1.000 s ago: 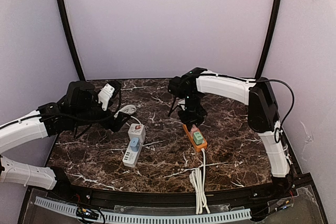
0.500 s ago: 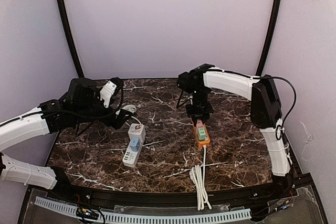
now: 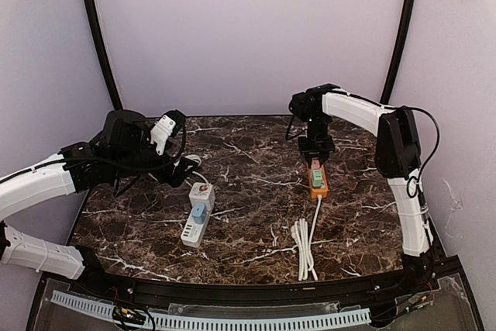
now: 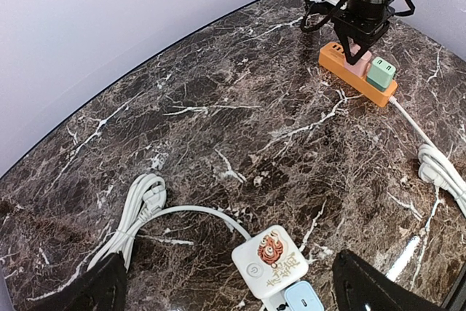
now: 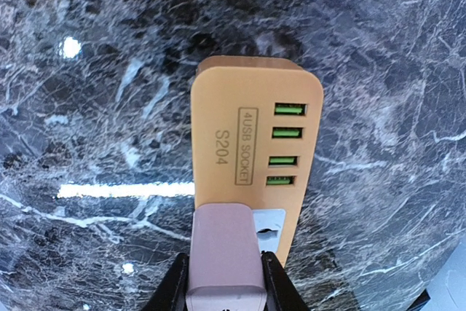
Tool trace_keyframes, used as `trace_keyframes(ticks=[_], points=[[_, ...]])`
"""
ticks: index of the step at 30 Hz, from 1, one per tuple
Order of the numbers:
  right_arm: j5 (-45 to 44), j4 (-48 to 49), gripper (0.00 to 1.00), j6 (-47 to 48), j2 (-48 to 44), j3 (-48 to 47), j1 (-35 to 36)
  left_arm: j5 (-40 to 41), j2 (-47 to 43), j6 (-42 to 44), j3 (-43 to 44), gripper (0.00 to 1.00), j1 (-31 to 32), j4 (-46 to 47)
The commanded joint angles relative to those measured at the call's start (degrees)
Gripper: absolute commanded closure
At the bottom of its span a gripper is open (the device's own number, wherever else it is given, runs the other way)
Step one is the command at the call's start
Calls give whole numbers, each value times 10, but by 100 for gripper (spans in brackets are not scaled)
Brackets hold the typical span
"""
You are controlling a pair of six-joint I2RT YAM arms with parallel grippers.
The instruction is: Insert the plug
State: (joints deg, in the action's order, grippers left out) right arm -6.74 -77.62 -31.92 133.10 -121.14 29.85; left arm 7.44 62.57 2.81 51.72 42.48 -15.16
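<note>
The plug is clamped between the right gripper's fingers and set on the socket face of the orange strip, beside a green adapter. How deep it is seated cannot be told. The left gripper is held wide open over the white strip, well apart on the table.

One power strip lies left, a second strip right, with a coiled cord before it.
</note>
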Motion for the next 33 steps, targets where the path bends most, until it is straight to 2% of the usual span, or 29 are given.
trace_keyframes(ticks=[1,4,9,14,18,25,33], points=[[-88,58,100,44,59,17,-42,-1,-4,-2,13,1,-4,-21],[-72,74,100,70,62,15,-47,1,-4,-5,13,1,-4,-24],[13,108,100,87,53,31,-44,1,0,-7,15,1,-4,-22],[-15,94,100,83,57,43,-36,-3,6,-9,18,1,-4,-14],[-26,84,94,63,56,43,-37,-8,8,-13,18,1,-4,-10],[-25,77,90,57,47,25,-37,-12,4,-11,17,1,-4,-9],[-26,72,66,50,23,21,-37,-10,-2,-9,18,1,-4,-13]])
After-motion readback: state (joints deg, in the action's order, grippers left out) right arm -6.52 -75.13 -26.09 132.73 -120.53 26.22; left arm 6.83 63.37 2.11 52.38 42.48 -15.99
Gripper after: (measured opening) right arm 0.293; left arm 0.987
